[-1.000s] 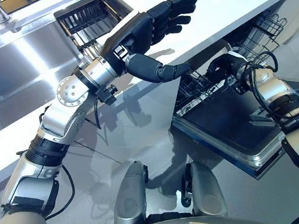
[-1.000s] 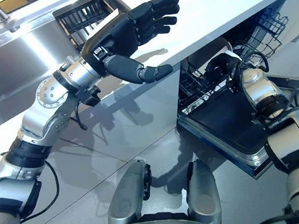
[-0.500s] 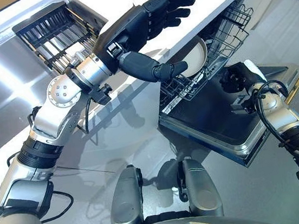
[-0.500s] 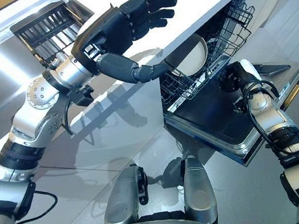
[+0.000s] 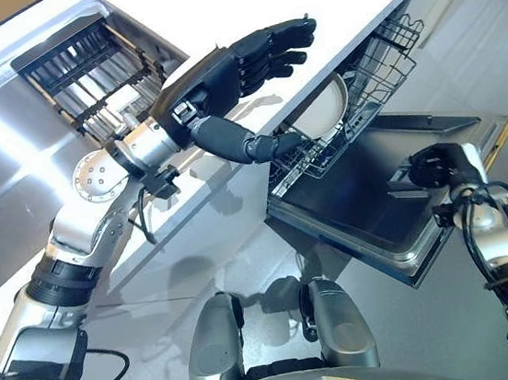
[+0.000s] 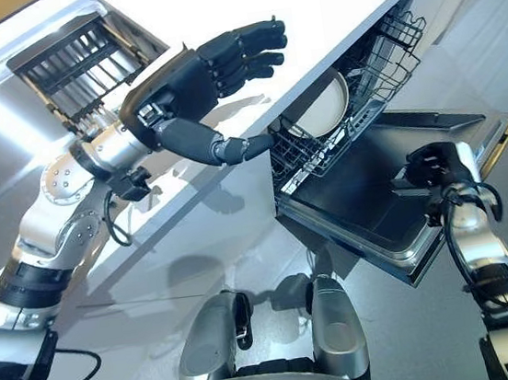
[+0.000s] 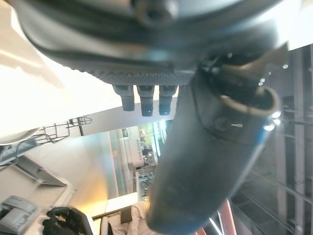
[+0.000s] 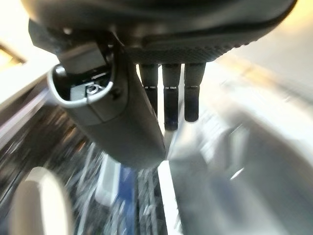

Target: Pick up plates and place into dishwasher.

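Upright on edge in the dishwasher rack [image 5: 378,63], plate [image 5: 326,112] faces outward; left hand open, right hand mostly closed, both empty

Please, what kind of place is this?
Most likely a kitchen: a white countertop with a steel sink set in it, and below it an open dishwasher whose rack holds a plate.

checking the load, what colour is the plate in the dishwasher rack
White or off-white; the plate stands in the dark wire rack, clearest in the right eye view.
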{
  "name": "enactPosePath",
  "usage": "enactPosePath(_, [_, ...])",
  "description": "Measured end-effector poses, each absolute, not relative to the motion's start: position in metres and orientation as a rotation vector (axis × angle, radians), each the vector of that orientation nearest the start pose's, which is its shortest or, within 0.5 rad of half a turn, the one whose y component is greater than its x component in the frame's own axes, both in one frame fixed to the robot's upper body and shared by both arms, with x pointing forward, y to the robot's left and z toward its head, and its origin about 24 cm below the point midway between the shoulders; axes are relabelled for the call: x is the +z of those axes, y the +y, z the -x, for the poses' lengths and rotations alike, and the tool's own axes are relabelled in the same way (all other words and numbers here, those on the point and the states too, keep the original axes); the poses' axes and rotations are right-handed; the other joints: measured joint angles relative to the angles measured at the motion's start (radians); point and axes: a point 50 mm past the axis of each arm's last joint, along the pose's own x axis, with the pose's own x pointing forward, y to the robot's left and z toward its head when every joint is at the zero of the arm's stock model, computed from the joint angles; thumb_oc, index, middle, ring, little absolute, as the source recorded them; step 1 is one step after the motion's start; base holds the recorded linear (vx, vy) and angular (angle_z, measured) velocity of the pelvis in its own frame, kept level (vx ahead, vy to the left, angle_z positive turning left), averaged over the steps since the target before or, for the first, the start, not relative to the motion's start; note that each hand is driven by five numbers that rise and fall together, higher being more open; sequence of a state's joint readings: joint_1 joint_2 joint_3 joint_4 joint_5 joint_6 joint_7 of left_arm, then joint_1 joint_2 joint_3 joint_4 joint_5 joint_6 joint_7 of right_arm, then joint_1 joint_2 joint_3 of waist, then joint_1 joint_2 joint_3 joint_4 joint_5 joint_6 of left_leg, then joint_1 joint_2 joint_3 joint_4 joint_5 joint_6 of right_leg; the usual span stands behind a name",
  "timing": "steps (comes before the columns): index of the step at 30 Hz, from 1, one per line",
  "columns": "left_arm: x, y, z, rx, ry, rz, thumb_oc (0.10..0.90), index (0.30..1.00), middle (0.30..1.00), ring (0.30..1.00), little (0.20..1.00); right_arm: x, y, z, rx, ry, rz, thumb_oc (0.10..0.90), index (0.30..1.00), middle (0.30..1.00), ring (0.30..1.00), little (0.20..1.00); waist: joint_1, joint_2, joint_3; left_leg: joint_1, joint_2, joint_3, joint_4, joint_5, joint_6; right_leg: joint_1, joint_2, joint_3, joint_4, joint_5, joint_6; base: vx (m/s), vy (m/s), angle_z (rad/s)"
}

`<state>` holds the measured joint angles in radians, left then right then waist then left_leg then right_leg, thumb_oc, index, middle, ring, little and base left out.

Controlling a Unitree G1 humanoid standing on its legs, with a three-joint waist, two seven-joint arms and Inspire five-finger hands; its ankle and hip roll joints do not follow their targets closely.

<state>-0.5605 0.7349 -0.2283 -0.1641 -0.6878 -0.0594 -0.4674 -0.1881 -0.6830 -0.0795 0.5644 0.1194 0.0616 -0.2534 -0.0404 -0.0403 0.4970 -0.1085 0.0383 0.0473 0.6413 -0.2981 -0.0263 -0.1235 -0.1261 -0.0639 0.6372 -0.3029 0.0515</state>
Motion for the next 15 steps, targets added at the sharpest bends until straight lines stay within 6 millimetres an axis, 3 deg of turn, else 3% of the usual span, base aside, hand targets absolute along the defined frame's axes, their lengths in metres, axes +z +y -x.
enactPosePath(4, [0.239, 0.151, -0.286, -0.86, -0.563, -0.21, 0.8, 0.9, 0.9, 0.9, 0.9, 0.041, -0.374, -0.239, -0.627, 0.333, 0.456, 0.8, 0.9, 0.9, 0.9, 0.9, -0.03, -0.001, -0.001, 0.011, 0.008, 0.012, -0.004, -0.004, 0.004, 0.009, 0.001, 0.0, -0.011, 0.003, 0.002, -0.02, -0.009, -0.08])
enactPosePath(9, [0.237, 0.148, -0.283, -0.894, -0.549, -0.205, 0.8, 0.9, 0.9, 0.9, 0.9, 0.01, -0.378, -0.207, -0.684, 0.432, 0.314, 0.8, 0.9, 0.9, 0.9, 0.9, -0.056, -0.004, -0.01, 0.015, 0.013, 0.022, -0.004, -0.007, 0.002, 0.007, 0.007, 0.005, -0.011, 0.004, 0.0, 0.0, -0.019, -0.06])
enactPosePath(13, [0.217, 0.145, -0.282, -0.915, -0.48, -0.145, 0.8, 0.9, 0.9, 0.9, 0.9, -0.024, -0.369, -0.177, -0.695, 0.53, 0.13, 0.8, 0.9, 0.9, 0.9, 0.9, -0.08, -0.009, -0.086, 0.01, 0.022, 0.038, -0.007, -0.012, -0.003, -0.012, 0.019, 0.025, -0.012, 0.006, -0.004, 0.01, -0.012, -0.16])
enactPosePath(15, [0.215, 0.142, -0.283, -0.921, -0.473, -0.126, 0.8, 0.9, 0.9, 0.9, 0.9, -0.035, -0.366, -0.171, -0.69, 0.551, 0.039, 0.8, 0.9, 0.9, 0.9, 0.9, -0.091, -0.014, -0.104, 0.01, 0.028, 0.041, -0.005, -0.012, -0.003, -0.013, 0.02, 0.026, -0.011, 0.007, -0.005, 0.01, -0.009, -0.08])
